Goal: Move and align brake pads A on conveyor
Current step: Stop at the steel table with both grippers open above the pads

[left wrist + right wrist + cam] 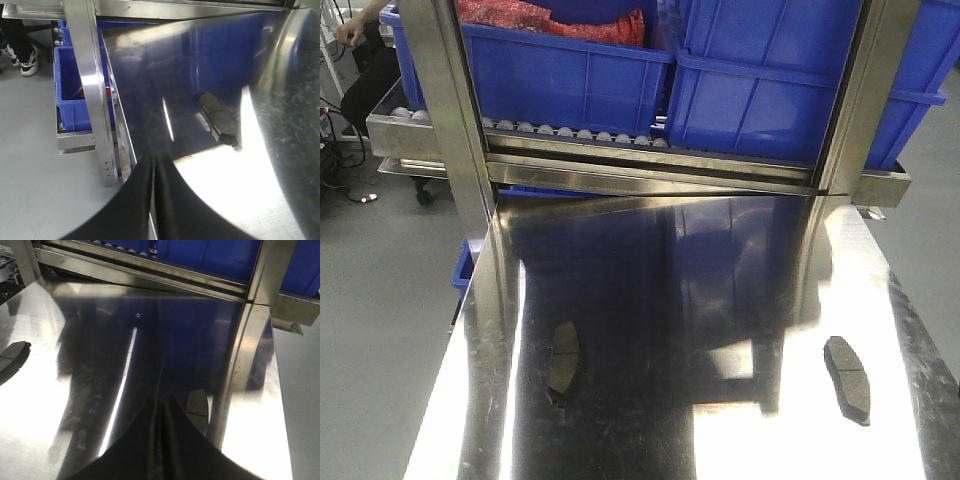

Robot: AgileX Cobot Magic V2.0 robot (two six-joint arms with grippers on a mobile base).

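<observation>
Two grey-brown brake pads lie on a shiny steel table (650, 300). One pad (563, 362) is at the left, the other (847, 378) at the right. My left gripper (154, 157) is shut with nothing in it, hovering by the table's left edge; the left pad (218, 119) lies ahead and to its right. My right gripper (162, 400) is also shut and empty. The right pad (196, 407) sits just right of its tips, partly hidden behind the finger. The left pad (11, 360) shows at that view's left edge. The conveyor is in view. Neither gripper appears in the front view.
A roller rack (590, 135) with blue bins (570, 75) stands behind the table, between two steel posts (445, 110). Another blue bin (72, 87) sits low beside the table's left edge. A person (360, 70) is at the far left.
</observation>
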